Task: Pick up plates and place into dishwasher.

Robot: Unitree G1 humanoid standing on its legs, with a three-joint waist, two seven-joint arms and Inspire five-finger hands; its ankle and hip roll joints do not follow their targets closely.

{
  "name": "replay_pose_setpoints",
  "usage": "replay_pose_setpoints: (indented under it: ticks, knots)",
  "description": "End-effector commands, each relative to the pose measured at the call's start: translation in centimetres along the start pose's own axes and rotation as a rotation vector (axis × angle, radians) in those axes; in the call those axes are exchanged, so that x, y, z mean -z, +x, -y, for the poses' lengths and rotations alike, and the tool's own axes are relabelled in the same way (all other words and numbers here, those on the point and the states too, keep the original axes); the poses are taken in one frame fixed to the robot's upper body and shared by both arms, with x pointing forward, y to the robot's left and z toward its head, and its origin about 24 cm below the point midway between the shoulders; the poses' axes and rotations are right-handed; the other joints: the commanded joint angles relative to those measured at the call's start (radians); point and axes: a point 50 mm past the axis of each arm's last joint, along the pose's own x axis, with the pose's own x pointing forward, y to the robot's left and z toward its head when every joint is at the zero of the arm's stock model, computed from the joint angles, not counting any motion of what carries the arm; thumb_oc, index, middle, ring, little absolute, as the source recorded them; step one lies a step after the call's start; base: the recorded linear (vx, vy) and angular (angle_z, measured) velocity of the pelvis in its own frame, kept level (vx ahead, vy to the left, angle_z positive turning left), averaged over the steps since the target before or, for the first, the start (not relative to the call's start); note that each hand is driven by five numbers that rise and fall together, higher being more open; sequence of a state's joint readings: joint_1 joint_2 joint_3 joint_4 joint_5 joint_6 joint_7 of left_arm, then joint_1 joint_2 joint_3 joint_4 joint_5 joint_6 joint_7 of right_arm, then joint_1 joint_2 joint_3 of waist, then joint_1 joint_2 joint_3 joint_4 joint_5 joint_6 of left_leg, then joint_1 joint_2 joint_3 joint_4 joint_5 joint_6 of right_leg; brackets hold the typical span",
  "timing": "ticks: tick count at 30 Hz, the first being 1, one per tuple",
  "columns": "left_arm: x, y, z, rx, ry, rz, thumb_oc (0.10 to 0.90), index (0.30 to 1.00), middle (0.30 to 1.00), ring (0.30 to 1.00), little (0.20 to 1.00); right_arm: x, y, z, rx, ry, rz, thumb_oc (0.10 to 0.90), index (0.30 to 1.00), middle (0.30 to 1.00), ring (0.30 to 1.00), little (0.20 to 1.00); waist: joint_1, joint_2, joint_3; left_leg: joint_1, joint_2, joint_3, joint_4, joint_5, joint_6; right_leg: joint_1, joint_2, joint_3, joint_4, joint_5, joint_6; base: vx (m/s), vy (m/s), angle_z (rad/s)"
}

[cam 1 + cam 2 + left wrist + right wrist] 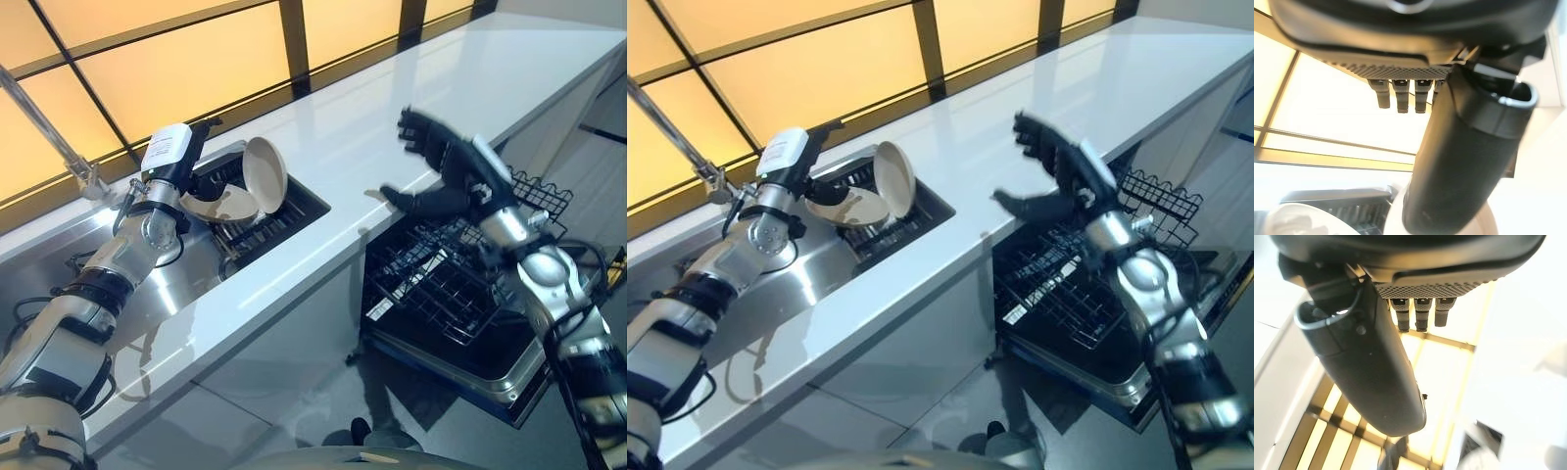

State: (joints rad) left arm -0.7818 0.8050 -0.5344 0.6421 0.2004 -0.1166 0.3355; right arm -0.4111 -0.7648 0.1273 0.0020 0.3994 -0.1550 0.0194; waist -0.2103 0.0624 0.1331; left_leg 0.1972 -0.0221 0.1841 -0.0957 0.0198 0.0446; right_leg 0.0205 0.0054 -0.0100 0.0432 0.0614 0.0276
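Cream plates (263, 174) sitting in the sink rack (265, 220) — one up on edge, another (220, 206) lying flatter just beside it, neither lifted clear yet. Left hand (188, 157) open in the air above the plates at the sink (147, 284); fingers stretched toward the window in the eye views, and from the wrist view, thumb (1459, 166) reaching toward pale crockery with the fingers looking fairly straight — nothing is actually gripped. Right hand (436, 162) up over the white worktop (392, 108), fingers spread and relaxed, holding nothing, poised above the dishwasher rack (441, 279). Dishwasher (490, 372) pulled open below the worktop, black wire rack bare of plates as far as visible. So: early going by the look of it — no plate loaded, pick-up at the sink apparently just being set up, transfer across and slotting into the rack all left to do.
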Motion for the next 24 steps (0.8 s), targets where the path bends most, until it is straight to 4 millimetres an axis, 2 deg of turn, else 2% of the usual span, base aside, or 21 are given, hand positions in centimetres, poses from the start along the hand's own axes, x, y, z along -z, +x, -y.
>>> replay_pose_setpoints:
  ticks: [1, 2, 3, 6, 7, 9, 12, 18, 19, 20, 21, 22, 23, 24]
  knots:
    - [-3.3, 3.4, -8.4, -0.275, -0.035, 0.128, 0.800, 0.900, 0.900, 0.900, 0.900, -4.6, 2.1, 0.6, 0.069, -0.053, 0.277, 0.800, 0.900, 0.900, 0.900, 0.900, 0.052, -0.015, -0.073, -0.013, -0.045, -0.025, 0.008, -0.078, 0.023, 0.013, -0.001, -0.028, 0.107, -0.073, 0.039, 0.07, -0.073, 0.20]
    - [-3.5, 3.5, -8.2, -0.279, -0.041, 0.131, 0.800, 0.900, 0.900, 0.900, 0.900, -4.6, 2.2, 0.5, 0.076, -0.053, 0.281, 0.800, 0.900, 0.900, 0.900, 0.900, 0.058, -0.017, -0.075, -0.018, -0.046, -0.023, 0.008, -0.080, 0.021, 0.033, 0.000, -0.018, 0.017, -0.069, 0.037, 0.10, -0.146, 0.16]
    - [-3.7, 3.6, -7.7, -0.282, -0.046, 0.128, 0.800, 0.900, 0.900, 0.900, 0.900, -4.7, 2.5, 0.1, 0.078, -0.041, 0.312, 0.800, 0.900, 0.900, 0.900, 0.900, 0.067, -0.022, -0.067, -0.020, -0.054, -0.015, 0.008, -0.099, 0.027, 0.043, 0.001, 0.031, -0.130, -0.002, 0.050, 0.06, -0.112, 0.12]
    - [-4.0, 3.7, -7.6, -0.286, -0.036, 0.131, 0.800, 0.900, 0.900, 0.900, 0.900, -5.2, 2.8, 0.0, 0.079, -0.048, 0.341, 0.800, 0.900, 0.900, 0.900, 0.900, 0.064, -0.021, -0.056, -0.020, -0.052, -0.012, 0.008, -0.108, 0.033, 0.009, 0.008, 0.077, -0.130, 0.022, 0.055, 0.04, -0.112, 0.12]
    - [-4.7, 4.2, -7.5, -0.288, -0.027, 0.147, 0.800, 0.900, 0.900, 0.900, 0.900, -5.8, 3.1, 0.1, 0.074, -0.061, 0.370, 0.800, 0.900, 0.900, 0.900, 0.900, 0.053, -0.020, -0.039, -0.016, -0.048, -0.004, 0.008, -0.119, 0.042, -0.006, 0.013, 0.109, -0.130, 0.035, 0.056, 0.10, -0.183, 0.07]
    - [-4.9, 4.5, -7.6, -0.269, -0.024, 0.141, 0.800, 0.900, 0.900, 0.900, 0.900, -6.3, 3.5, 0.6, 0.052, -0.083, 0.374, 0.800, 0.900, 0.900, 0.900, 0.900, 0.048, -0.030, -0.029, -0.018, -0.036, -0.010, 0.046, -0.121, 0.038, 0.012, 0.029, 0.136, -0.130, 0.029, 0.040, 0.21, -0.275, 0.24]
    - [-4.9, 4.4, -7.3, -0.224, -0.048, 0.158, 0.800, 0.900, 0.900, 0.900, 0.900, -6.1, 3.4, 0.8, 0.031, -0.095, 0.358, 0.800, 0.900, 0.900, 0.900, 0.900, 0.042, -0.043, -0.036, -0.018, -0.022, 0.007, 0.079, -0.140, 0.034, 0.037, 0.029, 0.129, -0.130, 0.010, 0.028, 0.22, -0.203, 0.27]
    - [-5.9, 3.7, -5.8, -0.169, -0.055, 0.235, 0.800, 0.900, 0.900, 0.900, 0.900, -5.1, 2.9, 1.0, 0.041, -0.093, 0.315, 0.800, 0.900, 0.900, 0.900, 0.900, 0.047, -0.059, -0.065, 0.015, 0.013, 0.014, 0.111, -0.168, 0.013, 0.098, 0.034, 0.104, -0.130, -0.047, -0.004, 0.25, -0.184, 0.26]
    - [-5.9, 3.4, -5.4, -0.151, -0.046, 0.243, 0.800, 0.900, 0.900, 0.900, 0.900, -5.2, 2.8, 1.1, 0.044, -0.077, 0.319, 0.800, 0.900, 0.900, 0.900, 0.900, 0.053, -0.065, -0.068, -0.001, 0.022, 0.018, 0.206, -0.168, -0.004, 0.109, 0.036, 0.106, -0.130, -0.056, -0.016, 0.17, -0.130, 0.27]
    - [-5.8, 3.4, -5.3, -0.146, -0.043, 0.243, 0.800, 0.900, 0.900, 0.900, 0.900, -5.2, 2.8, 1.1, 0.043, -0.071, 0.320, 0.800, 0.900, 0.900, 0.900, 0.900, 0.054, -0.066, -0.069, -0.008, 0.026, 0.018, 0.228, -0.169, -0.008, 0.110, 0.037, 0.105, -0.130, -0.057, -0.018, 0.17, -0.147, 0.15]
    - [-5.7, 3.2, -5.2, -0.139, -0.042, 0.248, 0.800, 0.900, 0.900, 0.900, 0.900, -5.3, 2.7, 1.1, 0.044, -0.068, 0.324, 0.800, 0.900, 0.900, 0.900, 0.900, 0.061, -0.071, -0.064, -0.035, 0.029, 0.011, 0.324, -0.129, -0.023, 0.120, 0.040, 0.107, -0.130, -0.059, -0.028, 0.07, -0.091, 0.03]
    - [-5.7, 3.1, -5.1, -0.135, -0.043, 0.251, 0.800, 0.900, 0.900, 0.900, 0.900, -5.3, 2.6, 1.1, 0.045, -0.070, 0.324, 0.800, 0.900, 0.900, 0.900, 0.900, 0.064, -0.072, -0.060, -0.061, 0.033, 0.003, 0.392, -0.117, -0.031, 0.123, 0.043, 0.105, -0.130, -0.059, -0.034, 0.04, -0.139, 0.22]
    - [-5.5, 2.4, -5.1, -0.136, -0.056, 0.283, 0.800, 0.900, 0.900, 0.900, 0.900, -5.2, 1.8, 1.4, 0.064, -0.088, 0.322, 0.800, 0.900, 0.900, 0.900, 0.900, 0.077, -0.072, -0.035, -0.191, 0.030, -0.053, 0.576, -0.050, -0.048, 0.127, 0.058, 0.098, -0.130, -0.041, -0.057, -0.01, -0.081, 0.47]
    - [-5.6, 2.1, -5.0, -0.136, -0.069, 0.303, 0.800, 0.900, 0.900, 0.900, 0.900, -4.9, 1.4, 1.5, 0.080, -0.095, 0.313, 0.800, 0.900, 0.900, 0.900, 0.900, 0.077, -0.077, -0.024, -0.230, 0.010, -0.080, 0.554, -0.043, -0.047, 0.131, 0.055, 0.093, -0.130, -0.030, -0.056, 0.02, -0.004, 0.64]
